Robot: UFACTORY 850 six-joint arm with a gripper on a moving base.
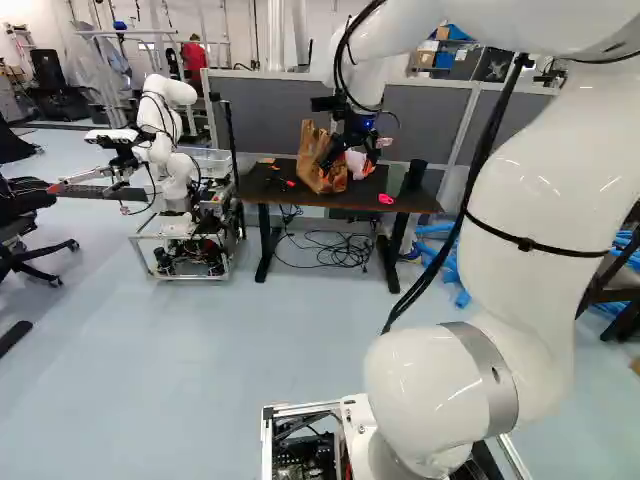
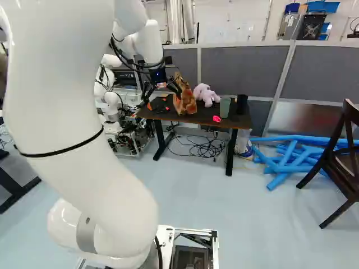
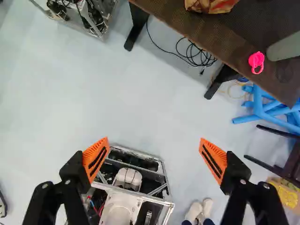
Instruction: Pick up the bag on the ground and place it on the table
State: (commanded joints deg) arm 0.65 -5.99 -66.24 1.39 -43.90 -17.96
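Against the distant table my gripper hangs high from the arm, overlapping the bag in the left base view; in the right base view it appears just left of the bag. The wrist view shows the gripper open, its orange-padded fingers wide apart with only floor and part of my base far below. The brown paper bag stands upright on the dark table, toward its left side. Ahead of the fingers in the wrist view, the bag is partly cut off, well away from them.
On the table are a pink plush toy, a green cup, a black cup and a small pink item. Another robot stands left of it. Cables, blue tubes and a chair stand around.
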